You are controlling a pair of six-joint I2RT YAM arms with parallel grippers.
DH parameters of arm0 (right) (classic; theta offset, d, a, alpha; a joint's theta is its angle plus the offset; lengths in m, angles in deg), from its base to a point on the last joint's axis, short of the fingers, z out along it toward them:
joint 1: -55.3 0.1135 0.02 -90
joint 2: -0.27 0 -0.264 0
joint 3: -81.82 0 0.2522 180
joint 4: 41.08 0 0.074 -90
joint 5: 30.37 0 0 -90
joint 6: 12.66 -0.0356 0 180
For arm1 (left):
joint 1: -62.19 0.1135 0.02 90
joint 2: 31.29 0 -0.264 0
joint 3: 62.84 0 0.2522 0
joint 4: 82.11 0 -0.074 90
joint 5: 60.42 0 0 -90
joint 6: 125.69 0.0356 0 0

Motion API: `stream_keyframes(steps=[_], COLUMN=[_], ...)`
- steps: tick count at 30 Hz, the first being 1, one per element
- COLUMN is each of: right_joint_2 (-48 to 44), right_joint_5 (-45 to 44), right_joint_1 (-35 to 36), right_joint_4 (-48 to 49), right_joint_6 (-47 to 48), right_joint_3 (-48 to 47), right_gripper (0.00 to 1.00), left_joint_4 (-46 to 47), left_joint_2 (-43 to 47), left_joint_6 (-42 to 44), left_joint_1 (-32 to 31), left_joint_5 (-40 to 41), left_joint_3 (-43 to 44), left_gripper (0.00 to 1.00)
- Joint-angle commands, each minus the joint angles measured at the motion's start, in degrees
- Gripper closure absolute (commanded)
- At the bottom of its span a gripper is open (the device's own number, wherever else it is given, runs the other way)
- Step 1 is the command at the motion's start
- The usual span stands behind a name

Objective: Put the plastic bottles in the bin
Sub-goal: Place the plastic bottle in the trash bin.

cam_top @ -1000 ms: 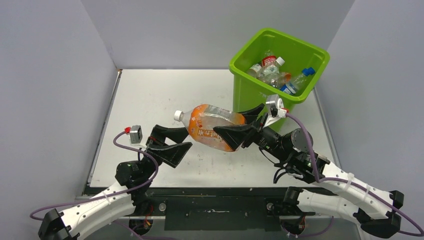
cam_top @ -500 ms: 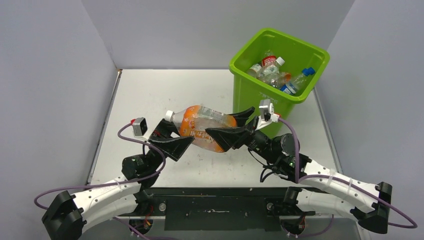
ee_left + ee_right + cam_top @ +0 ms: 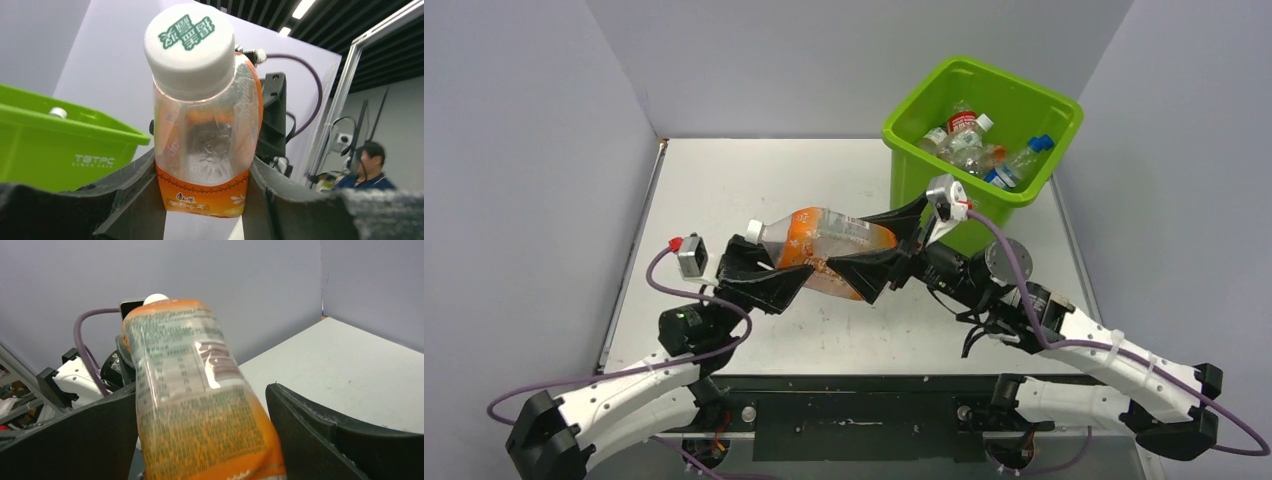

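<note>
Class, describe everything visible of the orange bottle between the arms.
The orange bottle is clear, dented plastic with an orange label and a white cap bearing green print. It lies sideways above the table, cap leftward. The left jaws pinch it below the neck; the right jaws stand open around its base.

Holds an orange bottle [image 3: 819,245] over the table [image 3: 724,190], left of the bin [image 3: 919,180]. Clamps its white-capped end, the end farther from the bin, in the left gripper [image 3: 776,266]. Flanks the end nearer the bin with the right gripper [image 3: 861,245], jaws apart. Shows several crushed bottles [image 3: 969,140] inside the bin.
</note>
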Motion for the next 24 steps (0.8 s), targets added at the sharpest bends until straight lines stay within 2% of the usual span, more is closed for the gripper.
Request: stream_keyframes(steps=[1,4,5,7,12,18,24], right_joint_2=[4.12,10.02,11.59,13.75,16.55,20.75,24.10], right_joint_5=[-0.06,1.03,1.23,1.32,0.72,2.42,2.88], right_joint_1=[0.38,0.47,0.54,0.56,0.56,0.62,0.73], right_joint_4=[-26.61,-39.98,-42.80,-46.07,-48.38,-54.27,-56.81], right_joint_6=[8.93,12.17,12.59,12.94,12.87,14.53,15.11], right_joint_3=[-19.37,-32.38,-35.13,-38.99,-44.85,-52.83,-54.86], right_gripper=[0.10,0.10,0.10,0.10,0.10,0.10,0.07], left_joint_4=[-34.33,-61.31,-68.06,-75.76,-83.81,-82.26,-81.99], left_joint_2=[9.62,11.30,11.16,10.24,7.86,7.58,7.88], left_joint_6=[20.07,35.99,40.73,46.12,49.40,46.94,44.90], left_joint_1=[-0.65,-0.65,-0.71,-0.60,-0.11,3.14,3.91], left_joint_5=[-17.70,-21.16,-20.90,-18.52,-20.48,-28.33,-31.04], left_joint_3=[8.78,16.72,18.97,21.95,24.57,22.72,22.27], left_gripper=[1.00,1.00,1.00,1.00,1.00,1.00,1.00])
